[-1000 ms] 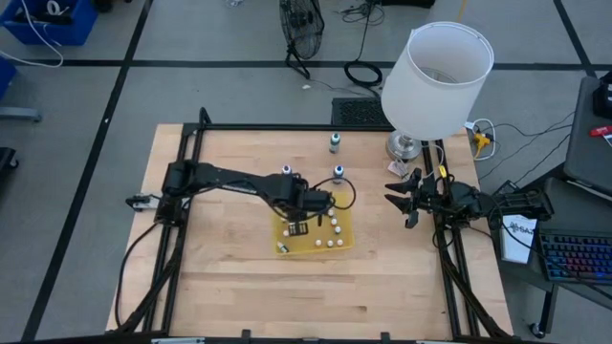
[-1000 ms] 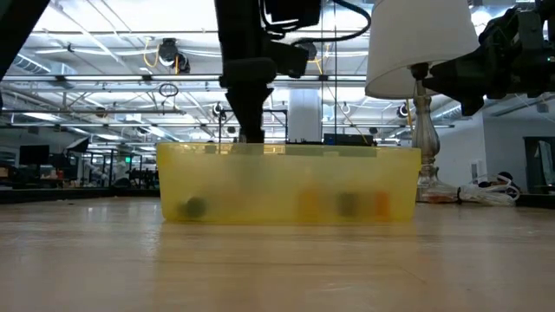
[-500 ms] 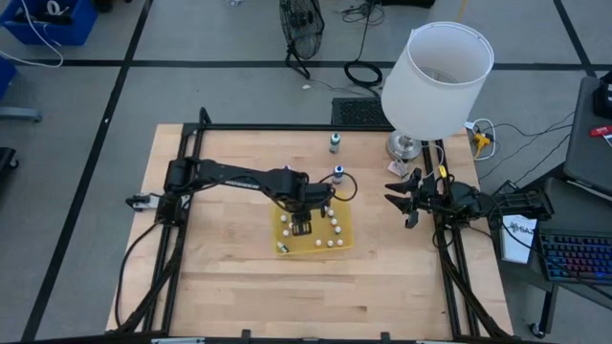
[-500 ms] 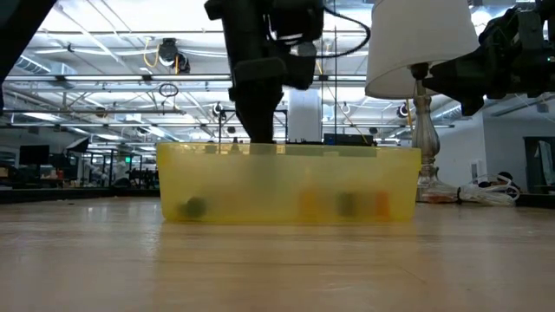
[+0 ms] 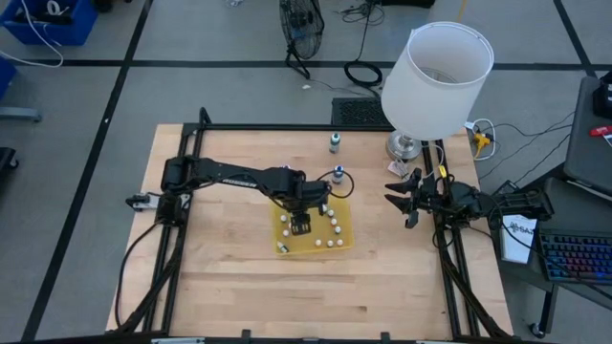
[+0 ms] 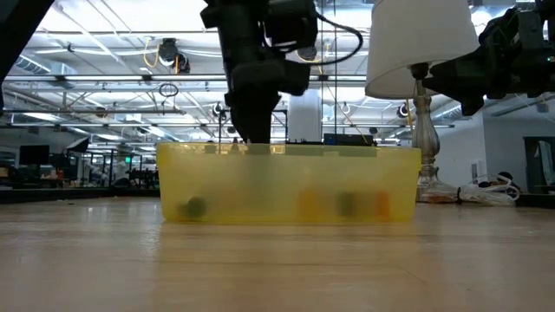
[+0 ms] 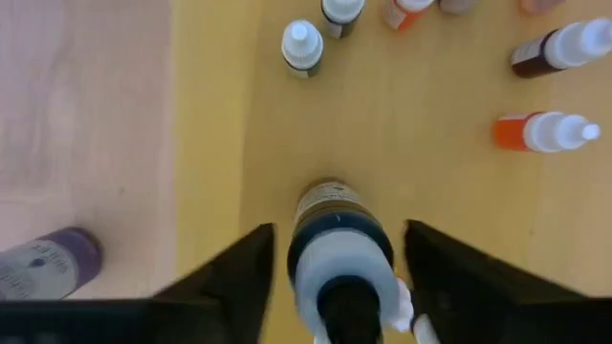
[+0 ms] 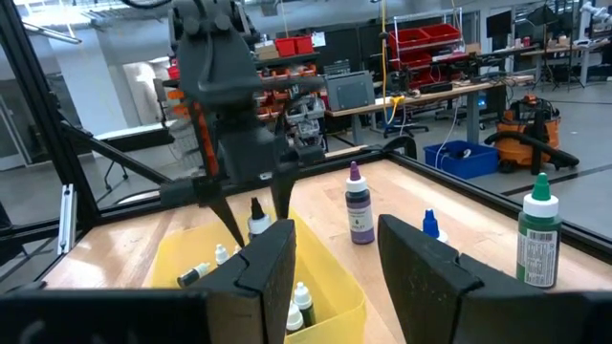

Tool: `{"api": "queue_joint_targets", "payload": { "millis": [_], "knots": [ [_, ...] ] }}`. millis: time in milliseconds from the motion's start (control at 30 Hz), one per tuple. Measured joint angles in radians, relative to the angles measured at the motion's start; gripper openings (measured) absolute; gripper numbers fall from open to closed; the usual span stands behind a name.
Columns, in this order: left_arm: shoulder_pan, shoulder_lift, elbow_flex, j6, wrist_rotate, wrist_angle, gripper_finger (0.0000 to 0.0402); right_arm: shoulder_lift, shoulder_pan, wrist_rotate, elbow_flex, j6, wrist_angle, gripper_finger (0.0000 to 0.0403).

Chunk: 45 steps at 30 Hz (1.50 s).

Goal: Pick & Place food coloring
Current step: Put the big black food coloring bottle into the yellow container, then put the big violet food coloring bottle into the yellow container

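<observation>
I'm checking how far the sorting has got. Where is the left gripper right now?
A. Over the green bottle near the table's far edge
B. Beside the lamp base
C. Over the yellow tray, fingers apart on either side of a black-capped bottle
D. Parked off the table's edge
C: the left gripper is over the yellow tray, and the left wrist view shows its fingers apart, flanking a black-capped bottle.

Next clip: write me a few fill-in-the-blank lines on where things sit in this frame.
1. The left gripper hangs over the ____ bin.
2. Between its open fingers a bottle stands ____.
3. The right gripper waits beside the ____.
4. The green-capped bottle stands ____ the bin.

Missing words: yellow; upright; lamp; outside
</observation>
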Motion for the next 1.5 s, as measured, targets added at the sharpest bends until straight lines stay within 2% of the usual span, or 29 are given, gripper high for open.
{"api": "queue_joint_targets", "payload": {
  "millis": [167, 267, 333, 467, 567, 667, 833, 967, 1267, 1500],
  "knots": [
    [0.0, -0.048, 0.0, -0.052, -0.028, 0.0, 0.0341, 0.0, 0.0, 0.0, 0.0, 0.0, 0.0, 0.0141],
    [0.0, -0.086, 0.0, -0.079, -0.045, -0.01, 0.0381, 0.0, 0.0, 0.0, 0.0, 0.0, 0.0, 0.0141],
    [0.0, -0.117, 0.001, -0.079, -0.071, -0.035, 0.0393, 0.0, 0.0, 0.0, 0.0, 0.0, 0.0, 0.0141],
    [0.016, -0.198, 0.001, -0.082, -0.177, -0.124, 0.0387, 0.0, 0.0, 0.0, 0.0, 0.0, 0.0, 0.0141],
    [0.072, -0.256, 0.002, -0.081, -0.2, -0.216, 0.0372, 0.0, 0.0, 0.0, 0.0, 0.0, 0.0, 0.0141],
    [0.165, -0.292, 0.002, -0.087, -0.188, -0.256, 0.0357, 0.0, 0.0, 0.0, 0.0, 0.0, 0.0, 0.0141],
    [0.328, -0.293, 0.002, -0.099, -0.103, -0.25, 0.0339, 0.0, 0.0, 0.0, 0.0, 0.0, 0.0, 0.0141],
    [0.401, -0.261, 0.002, -0.048, -0.063, -0.223, 0.0329, 0.0, 0.0, 0.0, 0.0, 0.0, 0.0, 0.0141],
    [0.395, -0.172, 0.002, 0.113, -0.059, -0.178, 0.0315, 0.0, 0.0, 0.0, 0.0, 0.0, 0.0, 0.0141],
    [0.376, -0.102, 0.002, 0.14, -0.035, -0.169, 0.0321, 0.0, 0.0, 0.0, 0.0, 0.0, 0.0, 0.0141]
  ]
}}
